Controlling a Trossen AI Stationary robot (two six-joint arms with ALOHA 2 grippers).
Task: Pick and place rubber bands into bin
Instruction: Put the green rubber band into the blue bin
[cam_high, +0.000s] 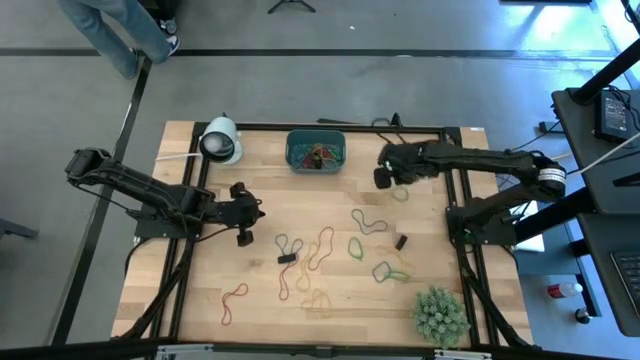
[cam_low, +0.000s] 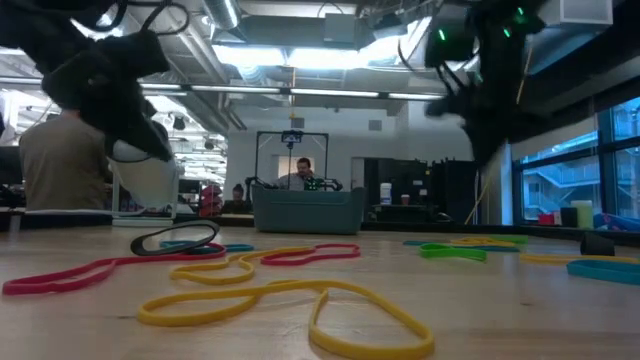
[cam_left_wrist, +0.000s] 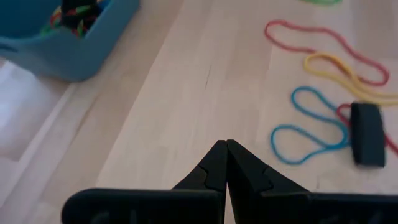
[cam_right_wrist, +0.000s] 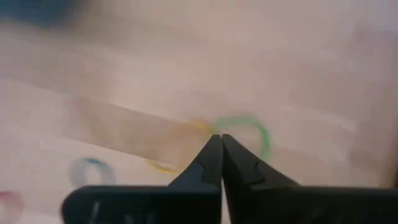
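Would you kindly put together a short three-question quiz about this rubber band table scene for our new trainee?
1. True or false: the blue bin already holds some rubber bands.
2. Multiple choice: the green plant stands at which part of the table in the overhead view? A) the corner near the white roll B) the middle C) the lower right corner
3. Fill in: in its wrist view, the fingers of the left gripper are ____.

Key
1. True: red and green bands lie inside.
2. C
3. shut; the right gripper is too, above a green band.
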